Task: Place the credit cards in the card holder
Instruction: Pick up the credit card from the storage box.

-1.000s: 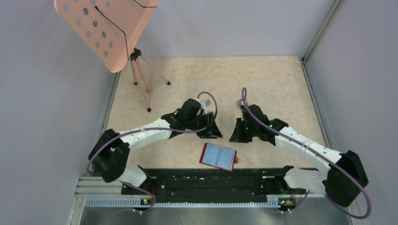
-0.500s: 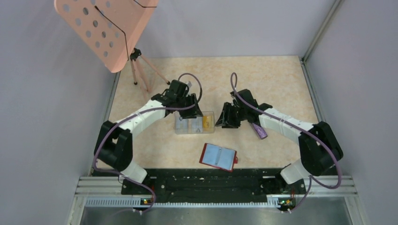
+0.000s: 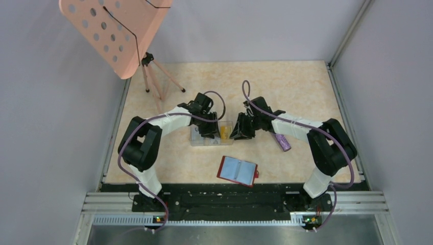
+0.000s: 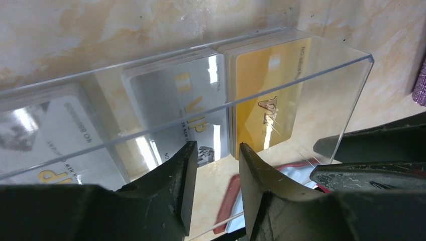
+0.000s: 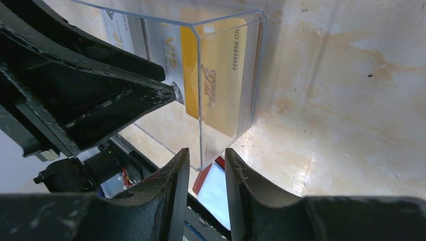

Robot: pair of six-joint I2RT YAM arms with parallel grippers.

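The credit cards stand in a clear plastic box [image 3: 204, 138]: a yellow stack [image 4: 266, 100], a silver stack [image 4: 186, 100] and a white stack [image 4: 50, 130]. The yellow stack also shows in the right wrist view [image 5: 216, 75]. The red card holder [image 3: 238, 171] lies open nearer the bases, pale blue inside. My left gripper [image 3: 212, 130] is open over the box's near wall [image 4: 217, 155], between the silver and yellow stacks. My right gripper [image 3: 240, 131] is open, and its jaws stand either side of the box's right end wall [image 5: 203, 163] without touching it.
A purple object [image 3: 282, 142] lies right of the right gripper. A pink perforated stand [image 3: 120, 30] on a tripod [image 3: 158, 87] is at the back left. Grey walls enclose the beige table [image 3: 286, 92]. A black rail [image 3: 224, 196] runs along the near edge.
Both grippers left the spot above the card holder, uncovering the clear box, then closed in on it. The left moved onto it. The right moved left to its end.
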